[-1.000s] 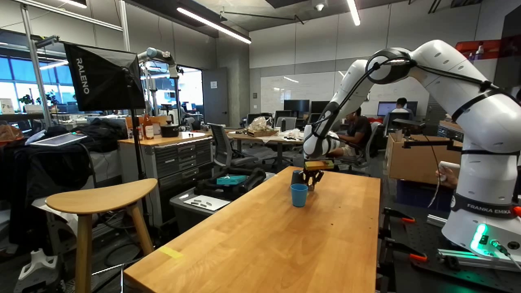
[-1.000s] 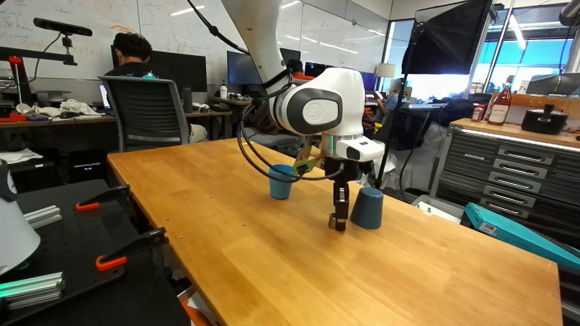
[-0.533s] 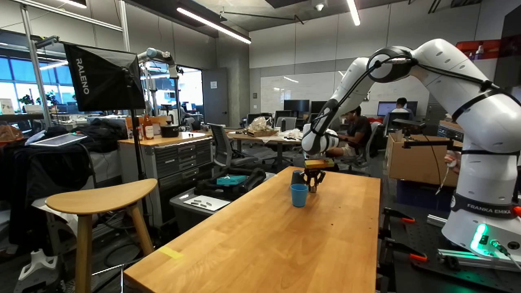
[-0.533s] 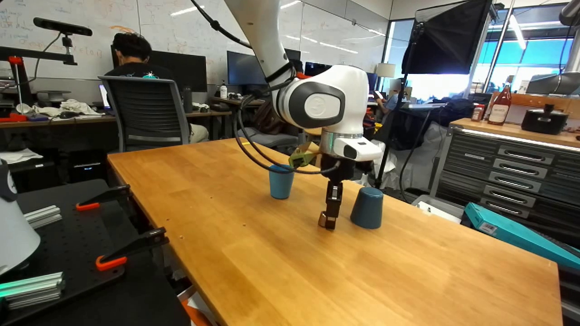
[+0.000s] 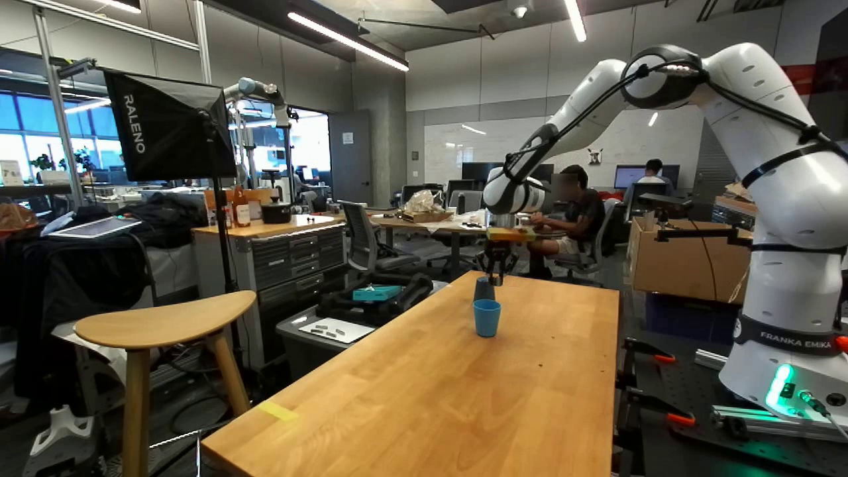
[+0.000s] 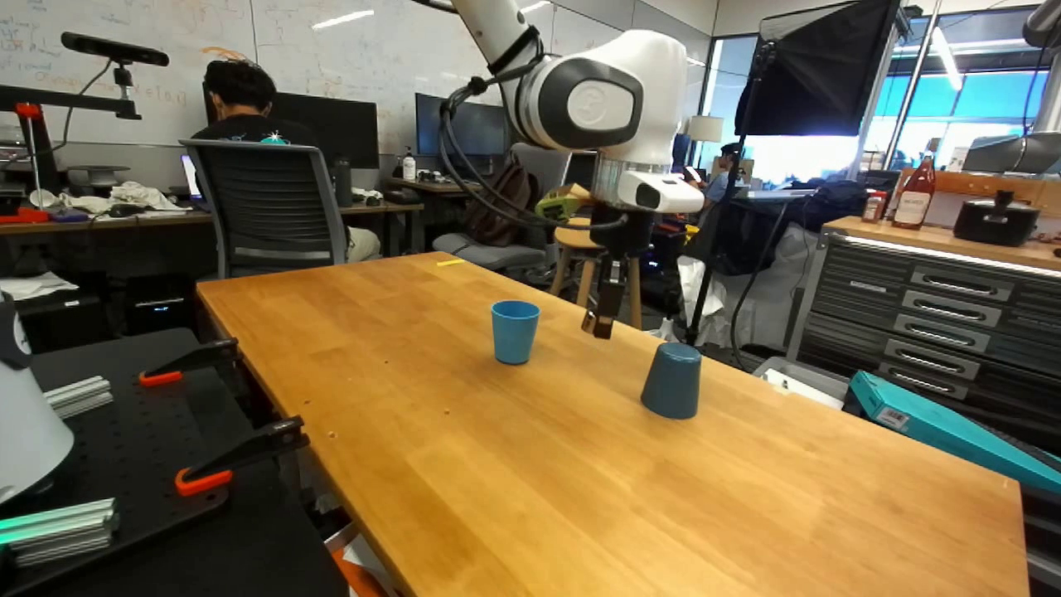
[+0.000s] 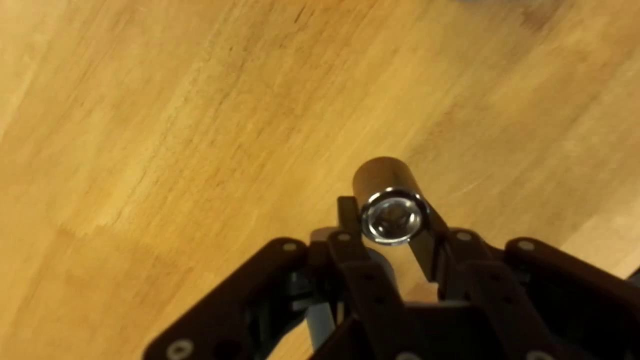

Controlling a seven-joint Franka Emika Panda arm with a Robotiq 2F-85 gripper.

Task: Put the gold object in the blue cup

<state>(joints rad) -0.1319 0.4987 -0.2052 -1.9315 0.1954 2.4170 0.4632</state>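
Note:
The gold object, a small copper-gold cylinder (image 7: 382, 175) with a shiny round end, is held between the black fingers of my gripper (image 7: 392, 220) in the wrist view. My gripper (image 6: 600, 322) is shut on it and holds it above the table. The blue cup (image 6: 514, 338) stands upright with its mouth up; it also shows in an exterior view (image 5: 487, 319). In one exterior view the gripper hangs between the blue cup and a darker cup, higher than the darker cup's top. The blue cup is not clearly seen in the wrist view.
A darker blue-grey cup (image 6: 672, 381) stands upside down on the long wooden table (image 6: 464, 464); it also shows in an exterior view (image 5: 484, 289), behind the blue cup. A bluish edge (image 7: 492, 1) shows at the top of the wrist view. Clamps (image 6: 207, 481) sit at the table's side.
My gripper first shifted away from the darker cup with the gold object low at the table, then rose well above the table with it. Both cups have stayed put.

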